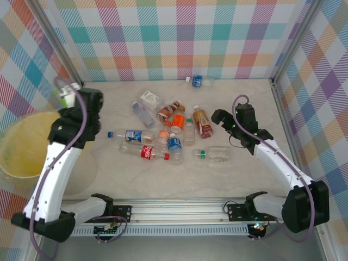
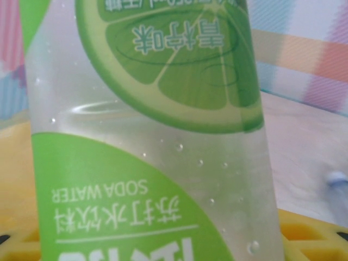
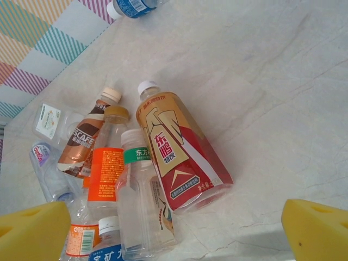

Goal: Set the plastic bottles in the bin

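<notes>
The left gripper point(image 1: 66, 93) was clamped on a lime soda-water bottle point(image 2: 152, 141) and held it up off the table point(image 1: 255, 179). The pale yellow bin point(image 1: 19, 163) lay just below it and towards its own arm's base. By my reading this was the carry-and-drop step, with the release not yet made.

The right gripper point(image 1: 219, 117) was empty, with its yellow pads point(image 3: 32, 231) wide apart. A red-and-gold bottle point(image 3: 185, 157) lay on the table just ahead of it. A clear bottle with a green band point(image 3: 142, 206) touched that one on the side farther from the gripper, and orange point(image 3: 106, 168) and brown-labelled point(image 3: 86, 142) bottles lay beyond.

About a dozen bottles remained scattered on the table, so most of the work looked to be left.

The left arm crossed the bin, and its translucent wall blurred the inside, so I could not tell whether any bottles lay in it. Nor could I tell whether the held bottle was fully past the rim. In the left wrist view the bottle was cut off at top and bottom, hiding its cap.
</notes>
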